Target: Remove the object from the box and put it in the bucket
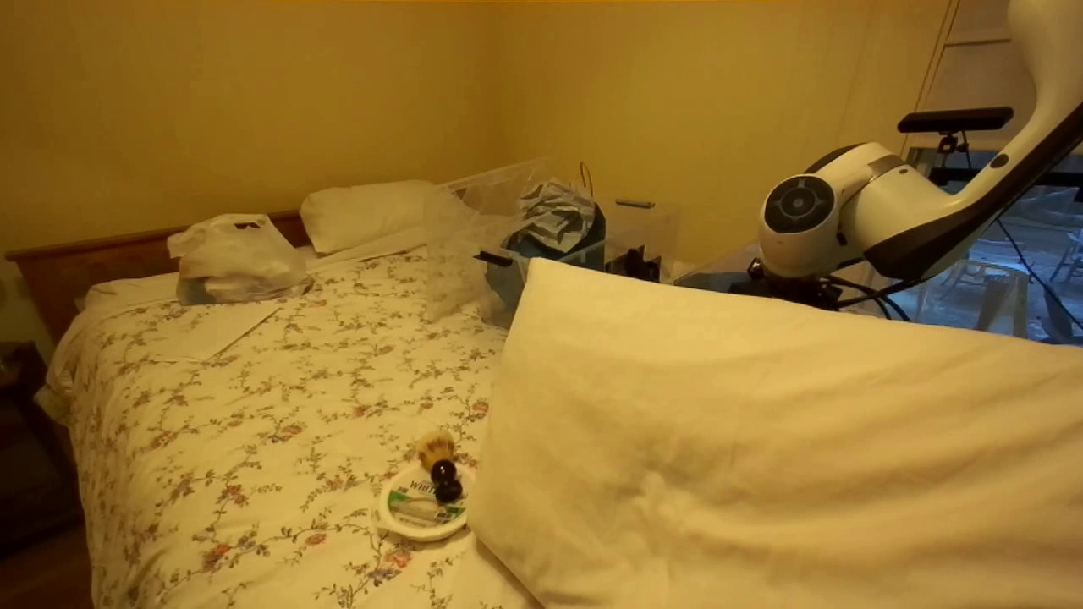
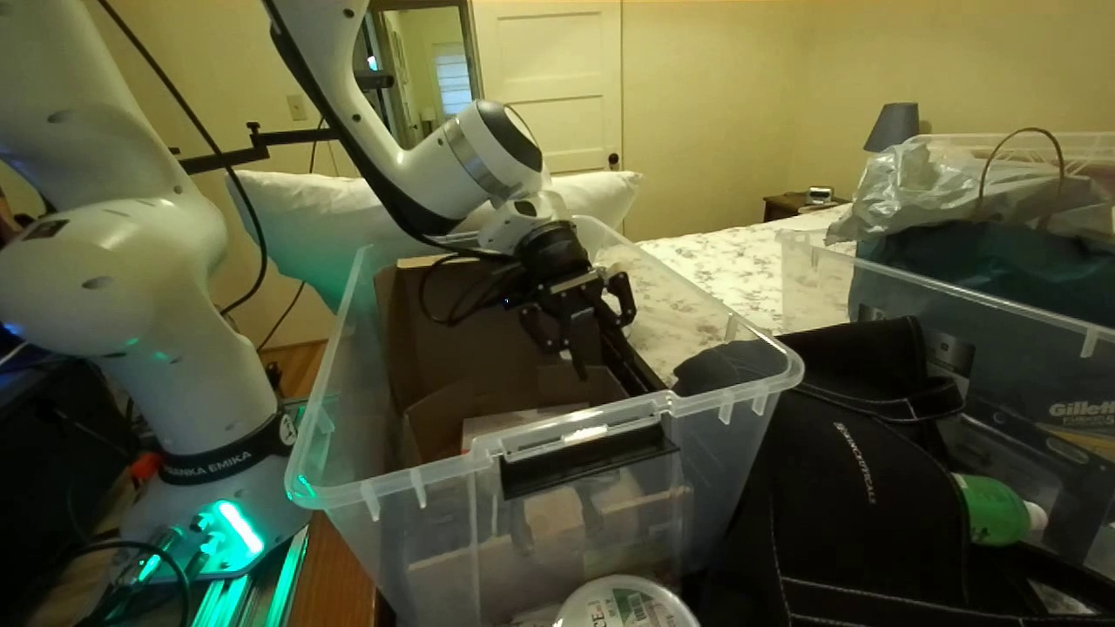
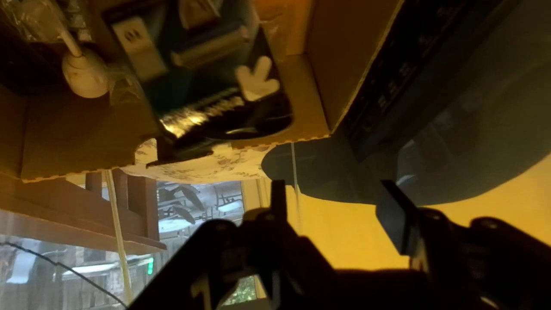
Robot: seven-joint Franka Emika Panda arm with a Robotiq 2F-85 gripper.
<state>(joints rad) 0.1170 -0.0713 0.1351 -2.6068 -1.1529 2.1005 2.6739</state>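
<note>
Presumably the dark printed pack (image 3: 193,82), seen in the cardboard box (image 3: 346,47), is meant; likely light, stiff and slippery, it is best pinched by its edges. Nothing is held by the gripper (image 3: 333,202), spread wide.

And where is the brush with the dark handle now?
In an exterior view, the brush is low and left of centre, overlapping the round white tub on the flowered bed, just left of the big pillow.
</note>
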